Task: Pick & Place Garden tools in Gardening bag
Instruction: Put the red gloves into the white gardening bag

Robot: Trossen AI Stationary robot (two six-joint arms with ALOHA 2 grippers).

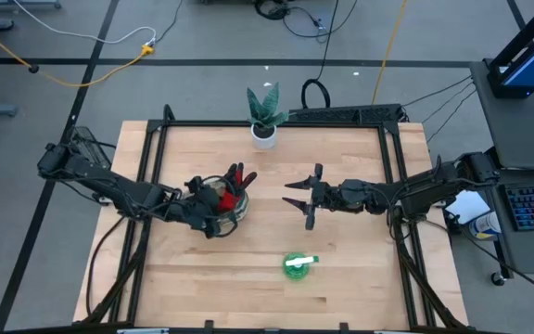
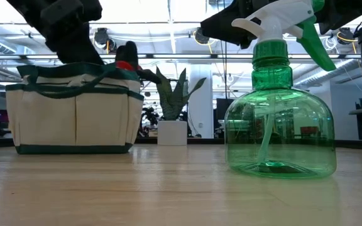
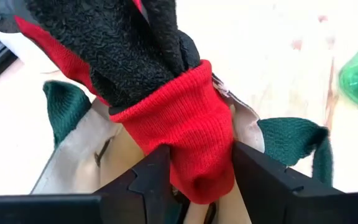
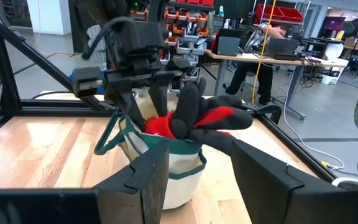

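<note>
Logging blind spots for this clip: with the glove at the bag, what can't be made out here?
- Contents of the gardening bag: low view shows only its wall; in the left wrist view the glove fills the opening.
- Whether the left hand grips the glove: its fingers stand beside the cuff, contact unclear.
- The green spray bottle: trigger top cut off in the low view, small in the high view.
- Right hand: hovers open, empty.
</note>
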